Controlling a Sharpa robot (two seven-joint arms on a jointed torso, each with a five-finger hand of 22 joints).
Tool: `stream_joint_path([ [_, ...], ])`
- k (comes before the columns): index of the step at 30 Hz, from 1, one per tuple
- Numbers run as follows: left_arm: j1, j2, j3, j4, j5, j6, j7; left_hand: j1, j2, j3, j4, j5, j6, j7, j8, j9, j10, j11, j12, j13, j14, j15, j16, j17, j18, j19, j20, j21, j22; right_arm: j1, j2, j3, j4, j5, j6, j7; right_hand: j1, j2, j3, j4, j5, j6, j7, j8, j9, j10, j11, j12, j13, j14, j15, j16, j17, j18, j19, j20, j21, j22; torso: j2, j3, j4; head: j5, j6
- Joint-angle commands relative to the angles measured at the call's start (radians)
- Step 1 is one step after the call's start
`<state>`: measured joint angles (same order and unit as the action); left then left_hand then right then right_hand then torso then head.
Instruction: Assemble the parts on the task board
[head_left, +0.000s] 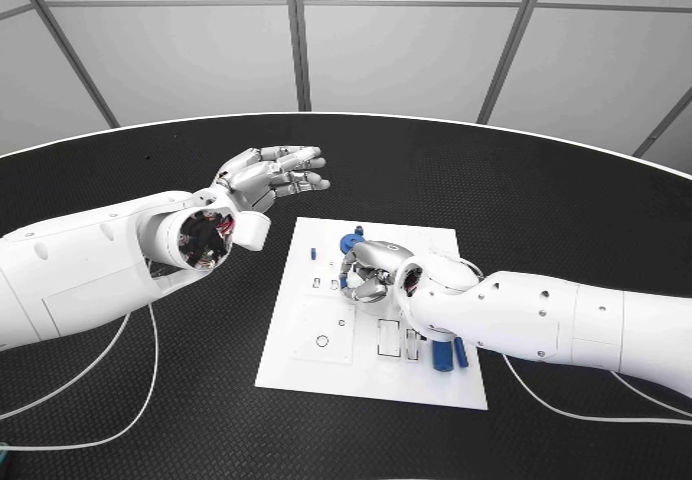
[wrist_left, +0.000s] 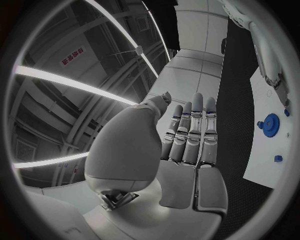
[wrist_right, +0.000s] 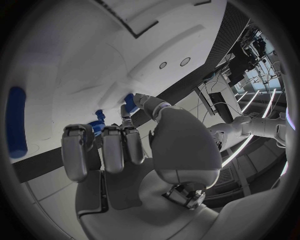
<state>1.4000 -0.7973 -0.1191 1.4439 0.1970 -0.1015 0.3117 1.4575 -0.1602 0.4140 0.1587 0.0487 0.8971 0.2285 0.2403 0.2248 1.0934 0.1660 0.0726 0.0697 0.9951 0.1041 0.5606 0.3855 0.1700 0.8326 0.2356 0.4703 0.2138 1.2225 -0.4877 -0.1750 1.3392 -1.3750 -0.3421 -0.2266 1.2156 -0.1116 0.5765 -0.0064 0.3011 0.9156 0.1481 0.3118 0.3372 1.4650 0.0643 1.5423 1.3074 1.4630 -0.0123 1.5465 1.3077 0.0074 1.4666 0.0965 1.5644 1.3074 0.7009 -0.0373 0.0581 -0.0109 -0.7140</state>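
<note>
The white task board (head_left: 325, 330) lies in the middle of the black table. My right hand (head_left: 369, 270) sits low over the board's far half with its fingers curled in. In the right wrist view, the right hand (wrist_right: 119, 150) has its fingertips and thumb closed around a small blue part (wrist_right: 97, 125) on the board. A blue gear (head_left: 351, 241) stands just beyond that hand. Two long blue pegs (head_left: 441, 356) lie at the board's near right. My left hand (head_left: 274, 175) hovers above the table beyond the board's far left corner, fingers extended and holding nothing.
The left wrist view shows the left hand (wrist_left: 187, 140) with straight fingers, the blue gear (wrist_left: 270, 125) and a small blue part (wrist_left: 278, 158) on the board (wrist_left: 259, 165). Several slots and holes (head_left: 389, 338) mark the board's near half. White cables (head_left: 116, 400) trail over the table.
</note>
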Motion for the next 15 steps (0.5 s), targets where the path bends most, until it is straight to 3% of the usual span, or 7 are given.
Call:
stream_joint_path([
  [1,0.0,-0.001,0.0,0.001,0.0,0.0,0.0,-0.007,0.002,0.005,0.002,0.001,-0.007,0.002,-0.004,0.001,-0.007,0.0,-0.004,0.001,-0.008,0.001,0.005,0.001,0.011,-0.006,0.001,0.007,0.002,0.0,-0.001,0.0,0.0,0.0,0.005,-0.002,-0.007,0.002,0.006,0.001,0.005,0.007,-0.003,0.002,-0.001,0.081,-0.002,0.001,0.235,0.094,0.001,0.001,0.201,-0.007,0.104,-0.002,0.006,0.263,0.0,-0.0012,0.0029,-0.002,-0.002],
  [15,0.0,-0.003,0.0,0.002,0.0,0.0,-0.002,-0.007,0.002,0.005,0.002,0.001,-0.007,0.002,-0.004,0.001,-0.007,0.0,-0.004,0.001,-0.008,0.001,0.005,0.001,0.011,-0.006,0.001,0.007,0.002,0.0,0.001,0.0,-0.003,0.0,0.011,-0.013,-0.02,-0.008,0.0,0.003,0.006,-0.003,0.001,-0.003,-0.002,0.074,0.001,-0.006,0.229,0.093,0.005,0.0,0.199,-0.007,0.104,0.001,0.006,0.263,-0.001,-0.0015,0.002,-0.001,-0.007],
])
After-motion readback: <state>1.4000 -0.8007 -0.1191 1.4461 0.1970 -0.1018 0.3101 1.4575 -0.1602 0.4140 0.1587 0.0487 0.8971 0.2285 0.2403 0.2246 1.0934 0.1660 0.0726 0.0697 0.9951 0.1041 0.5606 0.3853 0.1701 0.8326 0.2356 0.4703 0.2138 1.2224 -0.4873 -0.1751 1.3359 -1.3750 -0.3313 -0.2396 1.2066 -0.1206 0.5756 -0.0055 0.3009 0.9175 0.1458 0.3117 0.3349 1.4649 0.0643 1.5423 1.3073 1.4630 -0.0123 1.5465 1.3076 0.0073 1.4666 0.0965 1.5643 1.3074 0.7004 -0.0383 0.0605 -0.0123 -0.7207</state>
